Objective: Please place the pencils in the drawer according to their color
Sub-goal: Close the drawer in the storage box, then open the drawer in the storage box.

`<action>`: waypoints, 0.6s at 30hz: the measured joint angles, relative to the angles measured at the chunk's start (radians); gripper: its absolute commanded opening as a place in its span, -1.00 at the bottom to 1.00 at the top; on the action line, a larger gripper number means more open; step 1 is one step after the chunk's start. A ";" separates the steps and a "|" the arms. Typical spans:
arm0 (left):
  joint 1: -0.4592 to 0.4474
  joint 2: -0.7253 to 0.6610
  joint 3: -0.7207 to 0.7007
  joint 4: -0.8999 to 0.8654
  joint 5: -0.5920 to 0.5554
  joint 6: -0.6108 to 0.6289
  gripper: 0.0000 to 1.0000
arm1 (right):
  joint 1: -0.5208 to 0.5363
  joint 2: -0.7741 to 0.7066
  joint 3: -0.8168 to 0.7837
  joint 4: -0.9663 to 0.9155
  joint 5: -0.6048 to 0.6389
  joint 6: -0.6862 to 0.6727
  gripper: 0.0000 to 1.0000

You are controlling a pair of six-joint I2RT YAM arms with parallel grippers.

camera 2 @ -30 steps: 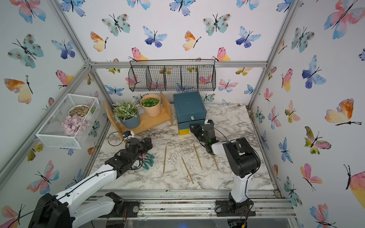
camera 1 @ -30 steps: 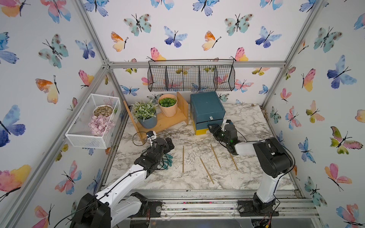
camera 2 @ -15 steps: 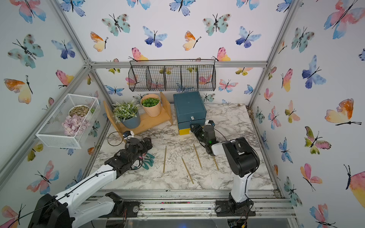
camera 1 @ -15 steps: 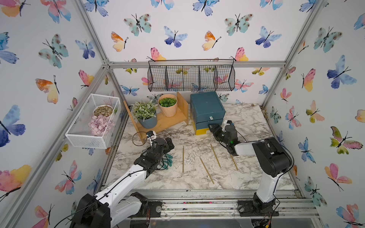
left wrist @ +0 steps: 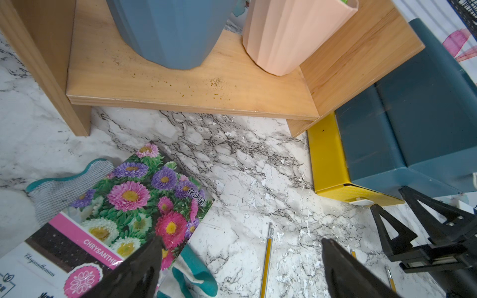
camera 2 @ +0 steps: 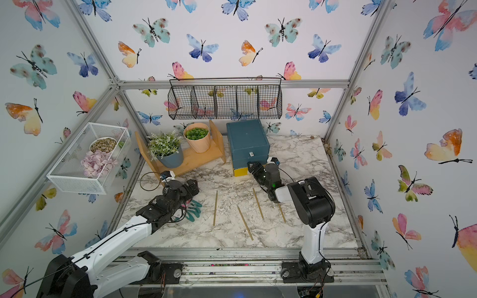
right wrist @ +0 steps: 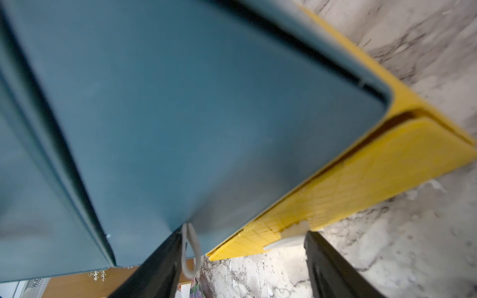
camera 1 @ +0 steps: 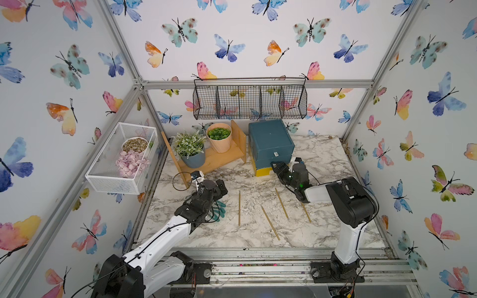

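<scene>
Right gripper (right wrist: pixel 244 236), fingers apart, sits at the tab (right wrist: pixel 284 241) of the yellow drawer (right wrist: pixel 361 180). Left gripper (left wrist: pixel 241 241) hangs empty, fingers apart. We judge the tab needs pinching, then pulling.

Your top views look steeply down over the whole bench (camera 1: pixel 206 240); your wrist views sit low and close, sharing the drawer (left wrist: pixel 426 116).

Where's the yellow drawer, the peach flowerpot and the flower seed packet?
yellow drawer (camera 1: pixel 262 171): in a top view, on its front face.
peach flowerpot (camera 1: pixel 220 145): in a top view, on its outer wall.
seed packet (left wrist: pixel 134 196): in the left wrist view, on the printed pink flower.
</scene>
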 measured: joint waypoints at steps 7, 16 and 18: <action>0.000 0.000 0.000 0.000 0.011 0.000 0.97 | 0.001 0.015 0.002 -0.001 -0.010 0.014 0.62; 0.000 0.000 0.000 0.000 0.013 0.000 0.97 | 0.000 -0.003 -0.074 0.042 -0.010 0.044 0.62; 0.000 0.000 0.000 0.000 0.013 0.000 0.97 | 0.000 -0.005 -0.102 0.052 -0.010 0.052 0.60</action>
